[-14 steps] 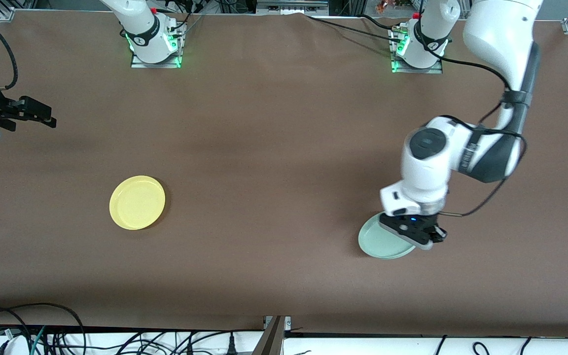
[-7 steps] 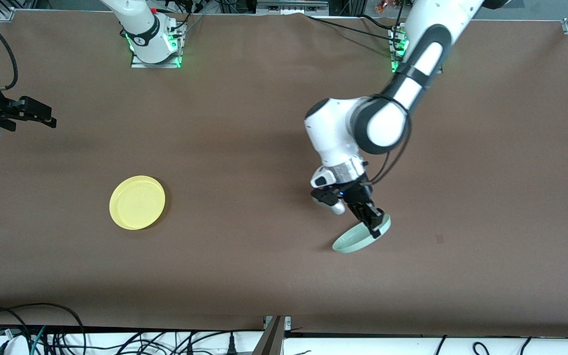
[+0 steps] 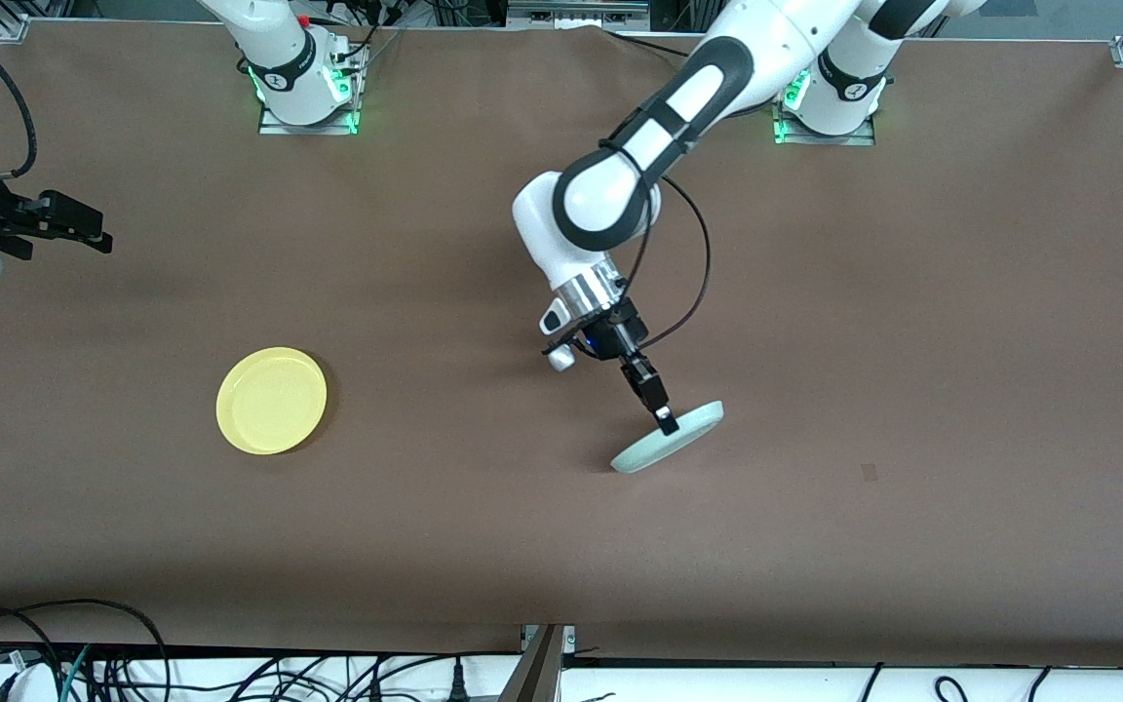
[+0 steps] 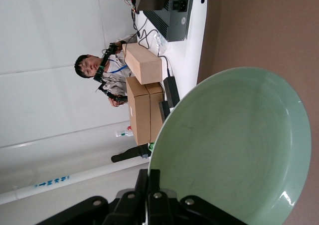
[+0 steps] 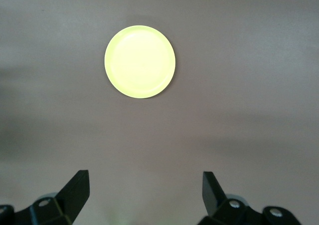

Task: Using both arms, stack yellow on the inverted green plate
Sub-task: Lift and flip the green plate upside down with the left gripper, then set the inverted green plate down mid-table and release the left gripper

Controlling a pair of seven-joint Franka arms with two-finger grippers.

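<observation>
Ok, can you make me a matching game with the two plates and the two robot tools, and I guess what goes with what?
Things:
1. yellow plate
2. green plate
3. left tool
4. right tool

States:
A. open and holding nothing, waiting at the right arm's end of the table
B. lying flat on the table
C. tilted up on its edge
D. shut on a plate's rim

Pairs: 1-B, 2-C, 3-D, 4-A

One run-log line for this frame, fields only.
left gripper: shut on green plate, tilted above table | right gripper: open, waiting at right arm's end | yellow plate: flat, untouched | stack: not yet
</observation>
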